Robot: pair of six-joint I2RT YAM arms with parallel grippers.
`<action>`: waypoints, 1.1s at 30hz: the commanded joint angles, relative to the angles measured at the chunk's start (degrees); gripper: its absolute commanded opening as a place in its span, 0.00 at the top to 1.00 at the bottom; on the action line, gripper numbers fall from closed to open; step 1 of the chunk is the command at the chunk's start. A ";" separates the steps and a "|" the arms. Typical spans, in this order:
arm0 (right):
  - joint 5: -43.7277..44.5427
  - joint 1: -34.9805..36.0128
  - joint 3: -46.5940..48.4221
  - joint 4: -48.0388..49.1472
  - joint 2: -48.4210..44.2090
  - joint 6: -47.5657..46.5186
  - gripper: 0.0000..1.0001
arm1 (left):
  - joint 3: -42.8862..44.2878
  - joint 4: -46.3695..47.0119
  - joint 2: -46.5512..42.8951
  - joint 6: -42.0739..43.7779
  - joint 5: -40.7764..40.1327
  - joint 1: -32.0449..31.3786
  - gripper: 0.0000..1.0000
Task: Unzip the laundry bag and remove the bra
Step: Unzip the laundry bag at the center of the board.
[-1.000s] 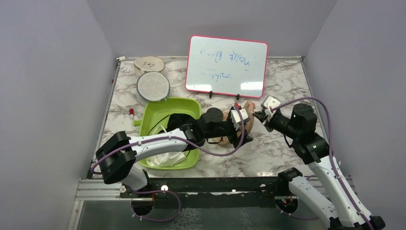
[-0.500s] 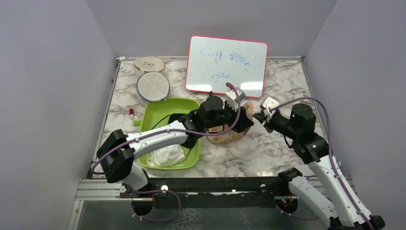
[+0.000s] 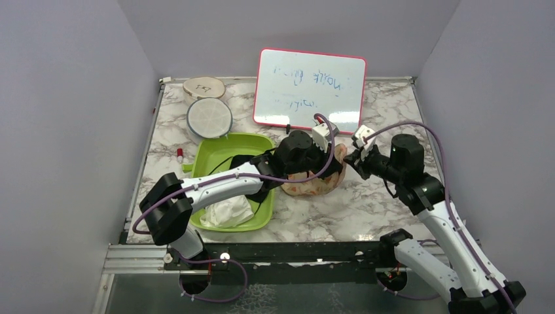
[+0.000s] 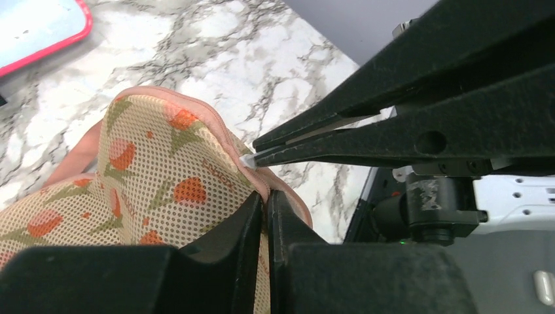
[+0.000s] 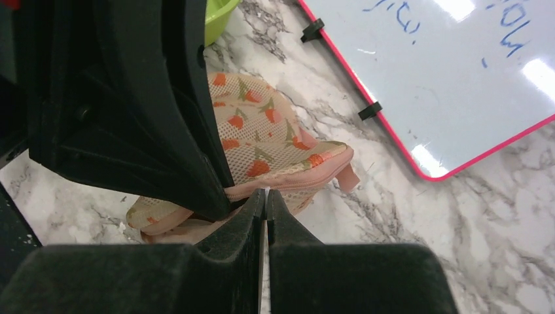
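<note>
The laundry bag (image 3: 307, 184), a peach pouch with orange and green leaf prints, lies on the marble table right of the green tub. My left gripper (image 4: 265, 196) is shut on the bag's (image 4: 150, 176) pink zipper seam at its right end. My right gripper (image 5: 266, 193) is shut on the small white zipper pull (image 4: 247, 159) at the same seam, its tips almost touching the left fingers. In the top view both grippers meet over the bag's right end, the left gripper (image 3: 335, 167) beside the right gripper (image 3: 350, 161). The bra is hidden.
A green tub (image 3: 226, 137) at the left holds a white cloth (image 3: 226, 212) and a black garment (image 3: 245, 163). A red-framed whiteboard (image 3: 309, 88) stands just behind the bag. A round white mesh disc (image 3: 209, 118) and a wooden disc (image 3: 203, 86) lie at the back left.
My left gripper swung back over the bag's right end and closed on its seam. The right arm shifted slightly back and left, staying shut.
</note>
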 commanded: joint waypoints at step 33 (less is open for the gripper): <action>33.46 -5.09 1.42 0.46 25.04 51.44 0.99 | 3.48 -4.82 13.43 12.99 1.46 -5.66 1.00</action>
